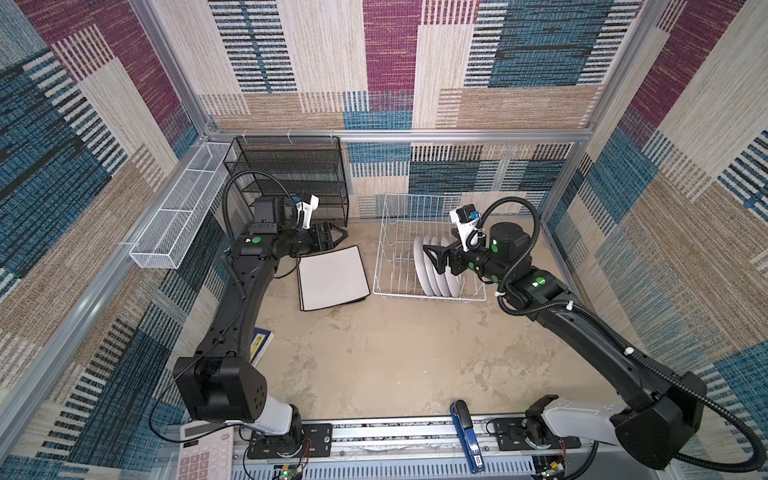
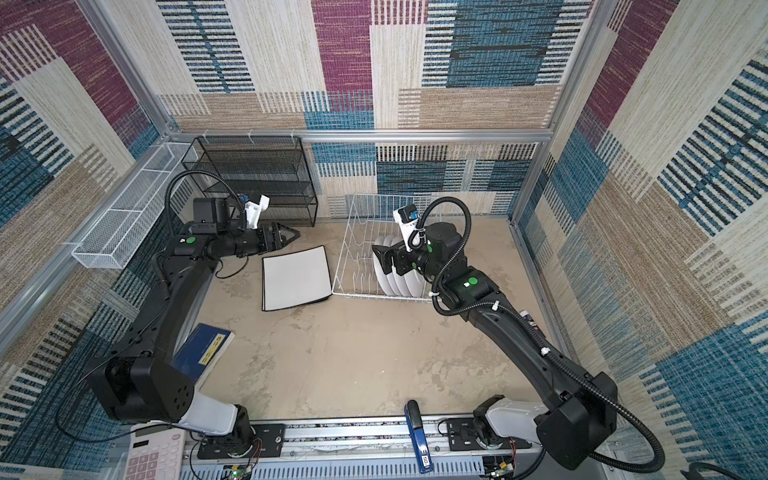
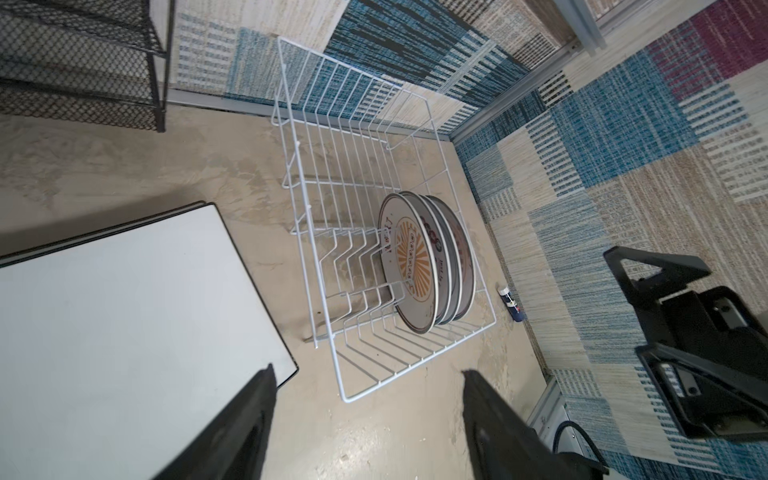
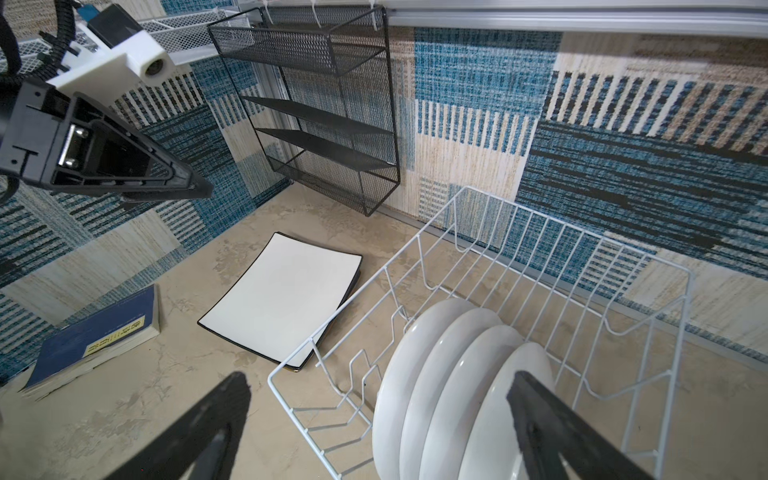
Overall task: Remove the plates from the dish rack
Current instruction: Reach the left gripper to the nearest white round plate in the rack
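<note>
The white wire dish rack [image 1: 375, 291] stands at the back right and holds several round white plates [image 1: 436, 270] upright in its near end; the left wrist view shows their printed faces [image 3: 415, 266], the front one an orange sunburst. A stack of square white plates [image 1: 332, 276] with black edges lies flat on the table just left of the rack. My left gripper [image 1: 338, 237] hovers open over the stack's far edge, with nothing between its fingers [image 3: 369, 370]. My right gripper [image 1: 432, 259] is open above the round plates [image 4: 440, 374], one finger over the rightmost plate and touching none.
A black mesh shelf [image 1: 291, 178] stands at the back left, and a long white mesh basket [image 1: 178, 216] hangs on the left wall. A blue book [image 2: 203, 353] lies near the left arm. A calculator [image 1: 205, 453] and a blue stapler [image 1: 467, 436] sit at the front rail.
</note>
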{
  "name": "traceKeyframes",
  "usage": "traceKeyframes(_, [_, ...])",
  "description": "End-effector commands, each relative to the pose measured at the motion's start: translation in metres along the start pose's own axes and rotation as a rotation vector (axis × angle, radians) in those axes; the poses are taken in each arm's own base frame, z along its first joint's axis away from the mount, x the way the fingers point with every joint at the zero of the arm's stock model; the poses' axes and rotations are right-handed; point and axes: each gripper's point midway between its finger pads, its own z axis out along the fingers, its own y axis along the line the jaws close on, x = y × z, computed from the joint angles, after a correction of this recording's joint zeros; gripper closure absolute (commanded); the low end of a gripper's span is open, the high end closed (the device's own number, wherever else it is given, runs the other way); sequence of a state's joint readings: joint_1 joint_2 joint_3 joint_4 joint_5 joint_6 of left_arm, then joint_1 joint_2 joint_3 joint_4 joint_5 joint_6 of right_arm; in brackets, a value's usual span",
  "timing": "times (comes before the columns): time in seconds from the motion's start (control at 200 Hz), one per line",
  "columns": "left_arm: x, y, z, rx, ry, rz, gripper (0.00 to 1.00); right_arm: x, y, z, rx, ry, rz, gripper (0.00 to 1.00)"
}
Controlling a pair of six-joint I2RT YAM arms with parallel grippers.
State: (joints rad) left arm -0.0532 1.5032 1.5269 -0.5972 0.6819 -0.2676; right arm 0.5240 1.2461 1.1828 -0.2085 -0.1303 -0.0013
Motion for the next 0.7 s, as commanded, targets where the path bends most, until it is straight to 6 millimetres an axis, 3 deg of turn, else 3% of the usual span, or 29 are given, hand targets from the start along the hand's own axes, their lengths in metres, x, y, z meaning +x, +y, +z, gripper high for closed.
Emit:
traceKeyframes(0.0, [-0.012, -0.02, 0.01, 0.024, -0.07, 0.029, 0.26, 0.005, -0.005, -0.005, 0.024, 0.011, -0.014, 0.01])
traceKeyframes(0.24, [0.012, -0.046, 0.055, 0.03, -0.027, 0.085, 0.26, 0.027, -0.015, -0.012, 0.039, 0.076, 0.031, 0.01])
traceKeyframes(0.476, [0.048, -0.075, 0.11, 0.093, 0.095, 0.098, 0.27, 0.065, -0.019, -0.015, 0.009, 0.175, 0.117, 0.01])
traceKeyframes(0.581, [0.061, -0.078, 0.13, 0.098, 0.143, 0.093, 0.29, 0.075, -0.023, -0.02, 0.018, 0.181, 0.146, 0.01])
traceKeyframes(0.696, [0.068, -0.069, 0.146, 0.059, 0.173, 0.104, 0.31, 0.084, -0.026, -0.025, 0.034, 0.182, 0.177, 0.01])
